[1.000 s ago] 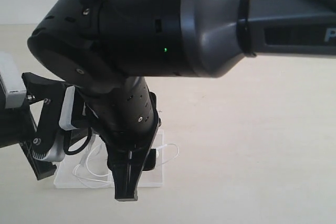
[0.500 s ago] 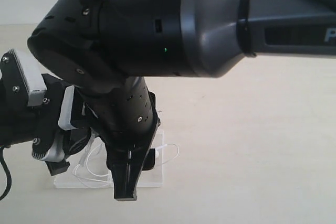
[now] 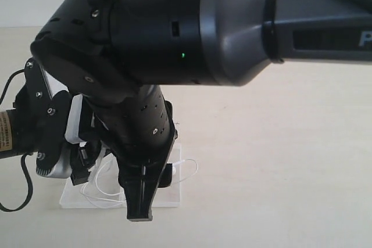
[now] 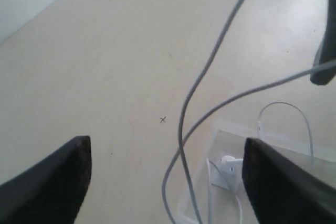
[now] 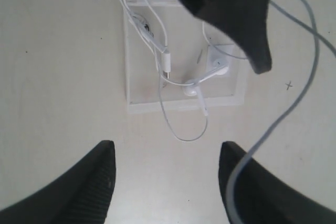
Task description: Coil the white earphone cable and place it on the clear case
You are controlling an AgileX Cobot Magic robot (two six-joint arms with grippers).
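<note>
Both open and empty: left end effector, right end effector.
Left arm has swung up beside the clear case; the white earphone cable stays loosely coiled on it, one loop overhanging onto the counter. Placement appears complete; more handling remains.

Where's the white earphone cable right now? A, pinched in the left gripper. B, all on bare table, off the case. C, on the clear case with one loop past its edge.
C: the right wrist view shows the white earphone cable lying on the clear case, one loop spilling over its edge.
</note>
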